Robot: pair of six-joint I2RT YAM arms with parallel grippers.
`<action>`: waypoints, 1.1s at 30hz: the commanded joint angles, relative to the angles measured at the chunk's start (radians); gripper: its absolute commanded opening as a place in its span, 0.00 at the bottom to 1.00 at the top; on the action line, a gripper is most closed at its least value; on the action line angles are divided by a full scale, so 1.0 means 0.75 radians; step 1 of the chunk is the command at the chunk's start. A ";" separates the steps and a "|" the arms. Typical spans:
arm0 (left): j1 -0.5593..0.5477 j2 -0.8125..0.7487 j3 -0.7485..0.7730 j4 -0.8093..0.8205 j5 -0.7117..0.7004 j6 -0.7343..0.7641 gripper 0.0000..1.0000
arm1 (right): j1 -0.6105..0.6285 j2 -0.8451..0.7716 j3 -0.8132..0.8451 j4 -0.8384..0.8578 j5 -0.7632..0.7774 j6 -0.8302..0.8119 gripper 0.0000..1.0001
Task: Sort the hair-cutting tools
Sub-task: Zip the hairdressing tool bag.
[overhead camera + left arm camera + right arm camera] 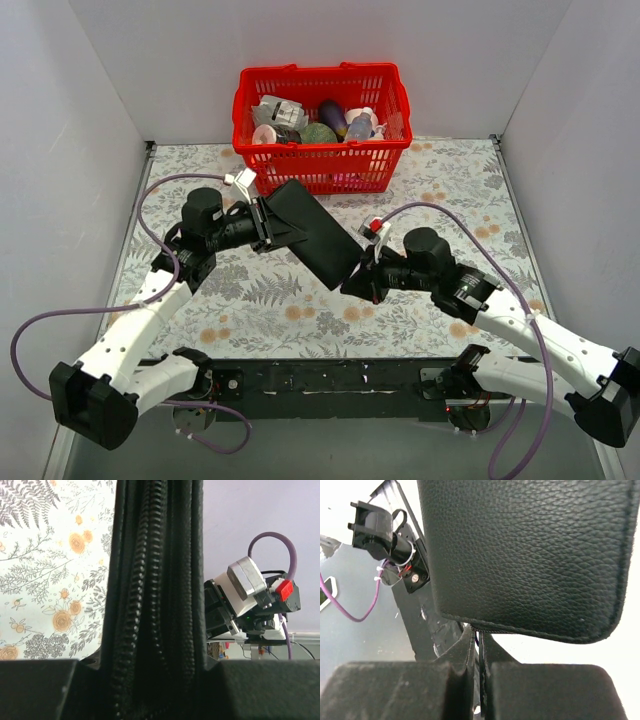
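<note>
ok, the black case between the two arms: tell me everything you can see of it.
The flat black rectangular case looks like pebbled leather, with rounded corners and a black zipper along its edge, open where visible. It runs diagonally between the arms, tilted so one broad face shows from above. The left end effector clamps its far-left end, the right end effector its near-right end. It is held clear of the floral tablecloth.
</note>
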 commanded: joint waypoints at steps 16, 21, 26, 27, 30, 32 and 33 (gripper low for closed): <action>0.021 0.226 0.266 0.263 0.096 -0.075 0.00 | 0.369 0.208 -0.022 -0.091 0.229 0.117 0.01; 0.019 0.236 0.303 0.253 0.068 -0.079 0.00 | 0.414 0.174 -0.063 -0.173 0.311 0.158 0.01; 0.019 0.246 0.326 0.247 0.051 -0.082 0.00 | 0.441 0.118 -0.128 -0.222 0.370 0.185 0.01; 0.021 0.250 0.336 0.243 0.053 -0.080 0.00 | 0.443 0.110 -0.138 -0.244 0.383 0.193 0.01; 0.026 0.254 0.358 0.226 0.043 -0.071 0.00 | 0.445 0.057 -0.165 -0.285 0.417 0.203 0.01; 0.032 0.252 0.369 0.208 0.039 -0.059 0.00 | 0.445 0.006 -0.175 -0.314 0.464 0.209 0.01; 0.034 0.252 0.375 0.196 0.033 -0.051 0.00 | 0.445 -0.010 -0.179 -0.349 0.469 0.211 0.01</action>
